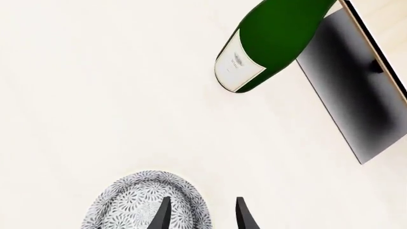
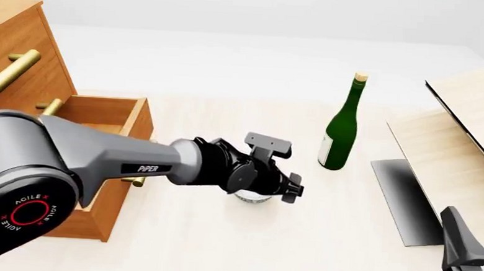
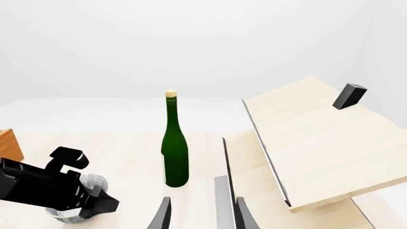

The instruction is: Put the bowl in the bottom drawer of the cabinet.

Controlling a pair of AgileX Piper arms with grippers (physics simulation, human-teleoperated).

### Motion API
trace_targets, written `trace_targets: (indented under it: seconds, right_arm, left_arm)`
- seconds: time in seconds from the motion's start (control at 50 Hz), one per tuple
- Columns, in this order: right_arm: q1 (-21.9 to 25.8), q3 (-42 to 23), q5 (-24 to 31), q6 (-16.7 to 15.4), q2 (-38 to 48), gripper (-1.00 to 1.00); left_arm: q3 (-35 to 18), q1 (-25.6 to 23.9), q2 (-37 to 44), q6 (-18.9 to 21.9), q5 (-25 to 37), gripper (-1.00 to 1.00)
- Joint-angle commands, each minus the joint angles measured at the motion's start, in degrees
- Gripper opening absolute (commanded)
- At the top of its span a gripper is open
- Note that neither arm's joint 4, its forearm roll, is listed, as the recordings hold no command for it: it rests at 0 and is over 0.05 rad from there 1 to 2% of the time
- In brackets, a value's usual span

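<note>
- The cabinet [image 2: 14, 67] stands at the table's left, its bottom drawer [image 2: 111, 113] pulled out.
- The left gripper [image 2: 288, 186] hangs over the bowl [image 2: 251, 198], fingers spread, one fingertip [image 1: 162, 214] above the inside and one outside the rim.
- It should sink straight, then pinch the rim squarely.
- The right gripper [image 3: 202, 217] rests open, apart.
- The bottle [image 2: 342, 125] stands near; lift clear of it.

Speckled white bowl [image 1: 146, 202] upright on table; bottom drawer [image 2: 110, 119] open.
</note>
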Motion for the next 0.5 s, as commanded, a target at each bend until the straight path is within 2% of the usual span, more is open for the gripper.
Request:
trace_targets:
  seconds: [0.02, 0.5]
  right_arm:
    - [0.0, 0.0, 0.0, 0.0, -0.1, 1.0]
    - [0.0, 0.0, 0.0, 0.0, -0.1, 1.0]
  left_arm:
    - [0.1, -0.1, 0.7, -0.5, -0.7, 1.0]
    - [-0.2, -0.3, 1.7, -1.2, -1.3, 1.0]
